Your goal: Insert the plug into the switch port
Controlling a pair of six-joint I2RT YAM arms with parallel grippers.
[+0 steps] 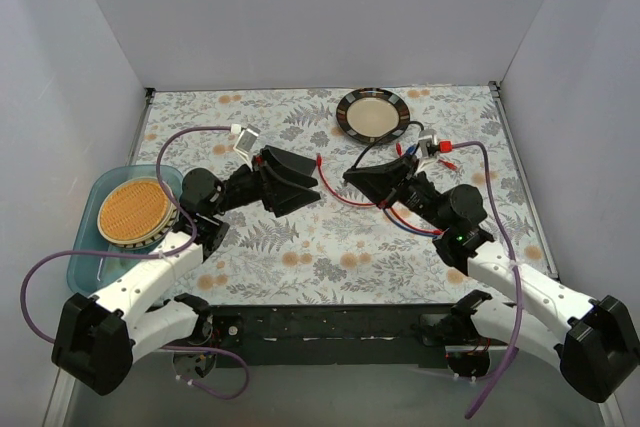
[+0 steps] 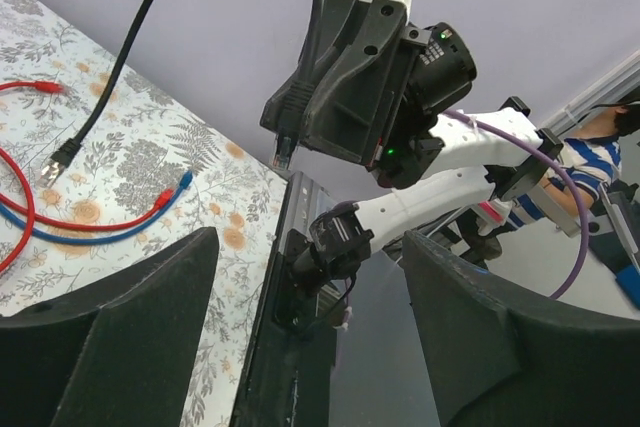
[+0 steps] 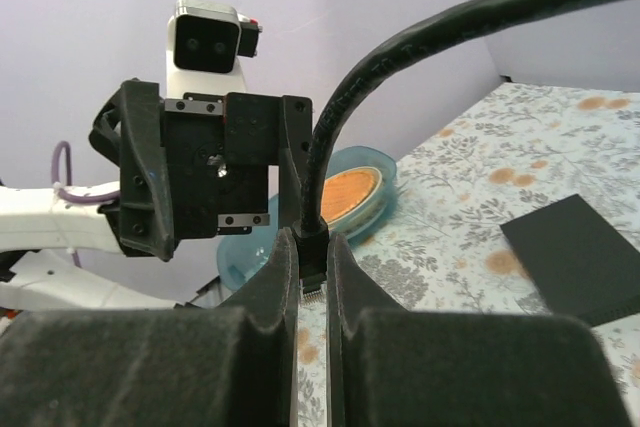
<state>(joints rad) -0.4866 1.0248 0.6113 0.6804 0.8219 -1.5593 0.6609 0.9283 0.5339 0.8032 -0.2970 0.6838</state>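
Plug (image 3: 311,289) is a little clear plastic connector with a ribbed black boot. It's pinched between the chunky matte-black fingers of the right gripper (image 3: 313,239), which are closed down narrow on it. It's held up off the table (image 1: 330,257), tip pointing down, and its thick rubbery black cable (image 3: 420,37) arcs up and away in a smooth curve. The left gripper (image 2: 305,247) faces it with its blocky fingers (image 2: 110,332) spread wide and nothing between them. The switch (image 3: 575,252) is a flat matte-black slab with sharp corners, lying on the floral cloth off to one side in the right wrist view. I honestly can't make out its row of sockets from any angle here, so no idea which way the ports face. Other stuff: thin glossy red lead (image 2: 60,222) and blue lead (image 2: 150,209) snake across the leafy print, each with a small moulded tip. Another black cable end (image 2: 62,155) hangs in the air above the table. At the far side there's a round ceramic-looking plate (image 1: 373,113), cream in the middle with a dark patterned rim. At the left sits a translucent teal tray (image 1: 85,257) with rounded corners. A round woven disc (image 1: 134,211) rests in it, orange-tan with a fine grid texture.
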